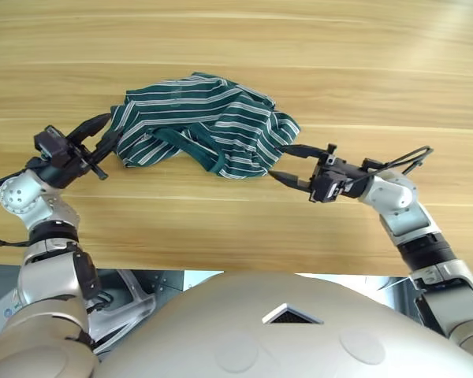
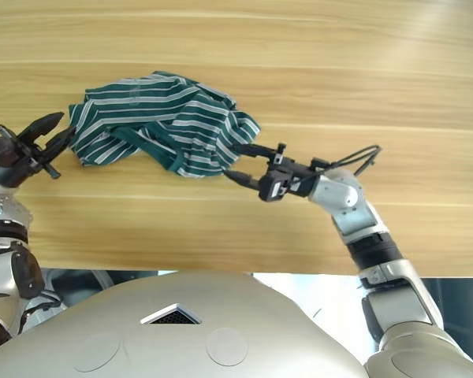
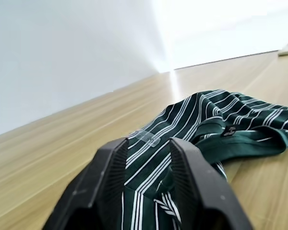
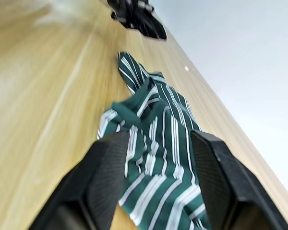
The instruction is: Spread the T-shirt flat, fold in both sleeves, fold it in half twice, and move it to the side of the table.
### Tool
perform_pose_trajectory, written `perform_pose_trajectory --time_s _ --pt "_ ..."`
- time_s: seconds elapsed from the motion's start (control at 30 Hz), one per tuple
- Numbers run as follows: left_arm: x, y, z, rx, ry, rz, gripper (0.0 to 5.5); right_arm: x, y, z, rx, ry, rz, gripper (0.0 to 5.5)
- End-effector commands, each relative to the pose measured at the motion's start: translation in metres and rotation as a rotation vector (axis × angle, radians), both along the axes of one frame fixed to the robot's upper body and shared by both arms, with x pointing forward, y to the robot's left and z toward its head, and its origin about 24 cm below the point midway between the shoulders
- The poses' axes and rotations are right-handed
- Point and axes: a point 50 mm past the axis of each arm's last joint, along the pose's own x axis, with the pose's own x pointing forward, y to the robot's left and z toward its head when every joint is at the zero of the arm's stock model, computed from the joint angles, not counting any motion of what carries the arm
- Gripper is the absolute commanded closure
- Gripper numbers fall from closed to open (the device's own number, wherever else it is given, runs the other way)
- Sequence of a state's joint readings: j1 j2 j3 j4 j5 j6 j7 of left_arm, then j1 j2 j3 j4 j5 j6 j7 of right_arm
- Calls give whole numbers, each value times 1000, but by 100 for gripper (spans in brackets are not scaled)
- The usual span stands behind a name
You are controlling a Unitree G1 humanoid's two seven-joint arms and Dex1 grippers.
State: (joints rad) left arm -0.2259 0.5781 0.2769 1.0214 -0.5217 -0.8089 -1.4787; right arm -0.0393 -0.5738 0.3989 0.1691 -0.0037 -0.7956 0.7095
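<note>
A dark green T-shirt with white stripes (image 1: 205, 118) lies crumpled in a heap on the wooden table (image 1: 236, 47). My left gripper (image 1: 109, 131) is open at the heap's left edge, its fingers (image 3: 110, 172) straddling striped cloth (image 3: 149, 167) in the left wrist view. My right gripper (image 1: 281, 161) is open at the heap's right edge, low over the wood, with one fingertip against the cloth. Striped fabric (image 4: 158, 158) lies between and ahead of its two black fingers (image 4: 105, 177) in the right wrist view, with the left gripper (image 4: 139, 17) far behind.
Bare wood stretches beyond the shirt and to both sides of it. The table's front edge (image 1: 221, 269) runs just below both arms. A pale wall (image 3: 62, 57) rises behind the far edge.
</note>
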Motion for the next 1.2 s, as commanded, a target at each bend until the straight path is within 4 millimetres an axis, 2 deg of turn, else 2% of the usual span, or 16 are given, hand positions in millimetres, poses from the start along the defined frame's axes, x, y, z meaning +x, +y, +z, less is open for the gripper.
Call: perform_pose_trajectory --time_s 0.03,0.2,0.33,0.5,0.7,0.83,0.9,0.97,1.1,1.2 --pt "1 -6 -7 69 30 -18 334 12 27 3 17 -7 22 315" --pt "5 -13 -8 97 17 -26 258 22 62 -5 12 -15 3 315" --pt "4 -13 -11 129 27 -9 200 28 74 -11 -6 -23 -28 315" --pt "10 -11 -2 76 -36 29 115 37 66 -36 -143 -27 -115 315" --pt "17 -3 18 -74 -156 79 25 52 49 -46 -197 -39 -240 315" --pt "20 1 32 -150 -223 92 13 54 42 -49 -217 -44 -262 315" --pt "26 1 29 -58 -194 149 13 54 41 -50 -223 -46 -263 315" --pt "26 -6 15 102 -117 144 13 53 41 -50 -223 -46 -259 315" --pt "20 -23 -21 483 50 26 13 50 41 -50 -218 -47 -248 315" --pt "20 -32 -36 753 66 -82 13 49 41 -49 -209 -45 -238 315"
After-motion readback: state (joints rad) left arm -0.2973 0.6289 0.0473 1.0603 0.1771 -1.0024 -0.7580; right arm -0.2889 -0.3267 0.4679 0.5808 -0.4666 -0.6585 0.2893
